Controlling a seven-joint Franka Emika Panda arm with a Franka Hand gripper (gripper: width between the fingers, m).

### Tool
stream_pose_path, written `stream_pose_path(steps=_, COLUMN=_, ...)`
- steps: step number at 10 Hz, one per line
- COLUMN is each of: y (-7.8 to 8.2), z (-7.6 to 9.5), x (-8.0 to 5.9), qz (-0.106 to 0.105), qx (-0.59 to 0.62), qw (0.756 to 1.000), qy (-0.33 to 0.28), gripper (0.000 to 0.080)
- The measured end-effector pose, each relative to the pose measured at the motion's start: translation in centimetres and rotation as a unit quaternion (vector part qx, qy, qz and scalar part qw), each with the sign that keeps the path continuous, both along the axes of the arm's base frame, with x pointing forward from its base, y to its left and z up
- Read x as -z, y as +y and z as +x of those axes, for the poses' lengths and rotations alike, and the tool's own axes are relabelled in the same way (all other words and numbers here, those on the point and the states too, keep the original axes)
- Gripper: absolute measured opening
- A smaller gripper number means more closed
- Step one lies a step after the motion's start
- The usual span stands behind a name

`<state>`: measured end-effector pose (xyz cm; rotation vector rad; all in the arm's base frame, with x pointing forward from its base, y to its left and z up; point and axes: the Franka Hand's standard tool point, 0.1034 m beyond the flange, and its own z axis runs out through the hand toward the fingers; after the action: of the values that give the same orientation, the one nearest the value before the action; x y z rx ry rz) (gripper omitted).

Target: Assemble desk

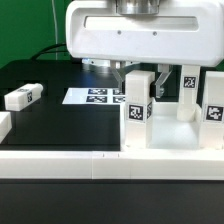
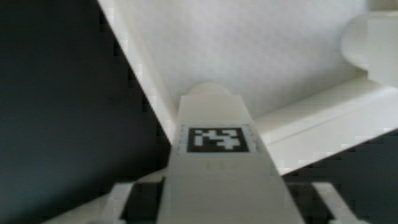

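Desk leg between jaws of gripper, apparently clamped.

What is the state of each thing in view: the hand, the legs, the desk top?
hand: closed on the held leg
held leg: upright over the desk top
desk top: lying flat on the table
leg at the exterior view's left: lying on its side
leg at the exterior view's right: standing upright
rear leg: upright

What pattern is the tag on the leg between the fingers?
The tag is black and white squares; wrist view.
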<state>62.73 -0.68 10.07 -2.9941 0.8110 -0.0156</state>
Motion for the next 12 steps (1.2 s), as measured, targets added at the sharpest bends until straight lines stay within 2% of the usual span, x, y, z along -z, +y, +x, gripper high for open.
stream_pose_path(steps=3, y=0.01, z=0.11, x=-0.03, qz=0.016, qx=0.158, qw=0.987, qy=0.000, gripper=0.0289)
stream_pose_path(steps=7, y=0.19, z=0.23, x=0.01, qz=0.030, qx=0.344, qw=0.938, qy=0.009, gripper=0.0289)
stream_pose_path(steps=8, y=0.21, z=0.21, x=0.02, qz=0.030, qx=0.379, qw=0.925, qy=0.011, gripper=0.0289)
stream_pose_path(steps=10, y=0.25, z=0.23, x=0.01, qz=0.031, qx=0.401, qw=0.915, qy=0.012, gripper=0.0289)
stream_pose_path(steps=11, y=0.33, z=0.18, x=0.04, qz=0.030, qx=0.385, qw=0.922, qy=0.012, gripper=0.0289)
stream_pose_path(steps=12, y=0.53, z=0.12, x=0.09, qz=0.029, qx=0.372, qw=0.928, qy=0.013, gripper=0.0389)
